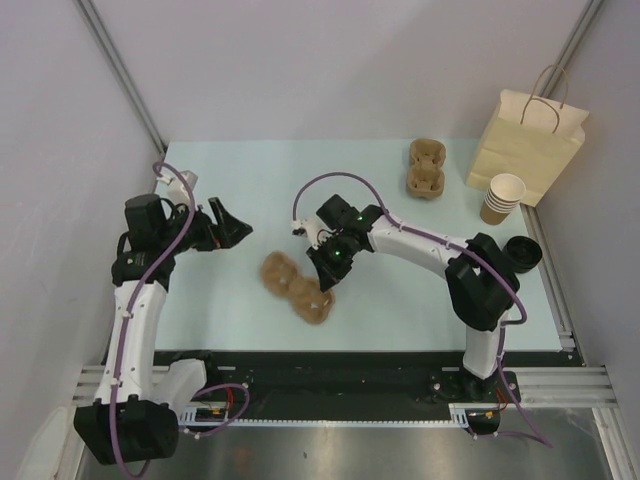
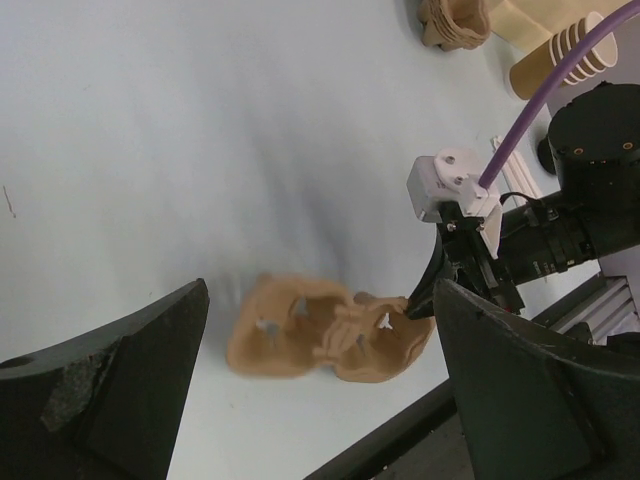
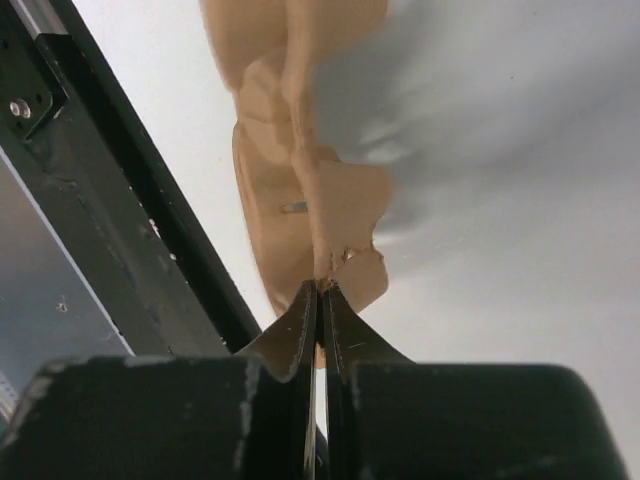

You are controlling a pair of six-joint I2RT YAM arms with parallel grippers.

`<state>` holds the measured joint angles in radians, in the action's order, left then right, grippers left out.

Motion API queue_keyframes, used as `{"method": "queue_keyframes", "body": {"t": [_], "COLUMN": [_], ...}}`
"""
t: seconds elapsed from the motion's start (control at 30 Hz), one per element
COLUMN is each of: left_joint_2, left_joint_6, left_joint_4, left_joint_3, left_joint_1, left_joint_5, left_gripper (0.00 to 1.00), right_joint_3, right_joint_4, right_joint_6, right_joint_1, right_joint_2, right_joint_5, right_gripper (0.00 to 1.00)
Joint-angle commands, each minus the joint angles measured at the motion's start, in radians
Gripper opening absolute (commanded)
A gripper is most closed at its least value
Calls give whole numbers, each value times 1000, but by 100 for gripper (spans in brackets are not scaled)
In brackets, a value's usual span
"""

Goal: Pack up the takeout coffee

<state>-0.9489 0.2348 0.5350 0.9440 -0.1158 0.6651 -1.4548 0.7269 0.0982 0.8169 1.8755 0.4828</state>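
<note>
Right hand point(image 3: 318, 288) pinches the pulp tray point(image 3: 268, 225), left hand point(image 1: 232, 228) spread; paper cups point(image 1: 503, 197) stand well apart from both.

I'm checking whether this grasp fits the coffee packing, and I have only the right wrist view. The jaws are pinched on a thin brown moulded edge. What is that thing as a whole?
Observer: It is a brown pulp cup carrier with two wells, held above the table. The right gripper is shut on its right-hand end.
Reviewer: Are there any cups in it?
Observer: None. The paper cups stand stacked at the far right, beside the paper bag.
Reviewer: And the other arm?
Observer: The left gripper hangs wide open to the carrier's left, apart from it.
</note>
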Motion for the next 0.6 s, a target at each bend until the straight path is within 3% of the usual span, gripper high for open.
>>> {"method": "queue_keyframes", "body": {"t": [0.0, 0.23, 0.47, 0.57], "left_joint_2": [35, 25, -14, -16], "left_joint_6": [-8, 20, -8, -49], "left_joint_4": [14, 19, 45, 86], "left_joint_3": [39, 88, 134, 165], "left_joint_1": [-16, -31, -59, -80], "left_joint_5": [-4, -7, -25, -41], "left_gripper": [99, 100, 100, 99], "right_joint_3": [-61, -162, -300, -409], "right_joint_4": [-27, -332, -680, -715], "right_joint_6": [-64, -409, -739, -769], "right_joint_1": [-51, -217, -180, -171], "right_joint_2": [-10, 52, 258, 350], "right_joint_5": [48, 305, 336, 307], "right_gripper": [0, 0, 0, 0]}}
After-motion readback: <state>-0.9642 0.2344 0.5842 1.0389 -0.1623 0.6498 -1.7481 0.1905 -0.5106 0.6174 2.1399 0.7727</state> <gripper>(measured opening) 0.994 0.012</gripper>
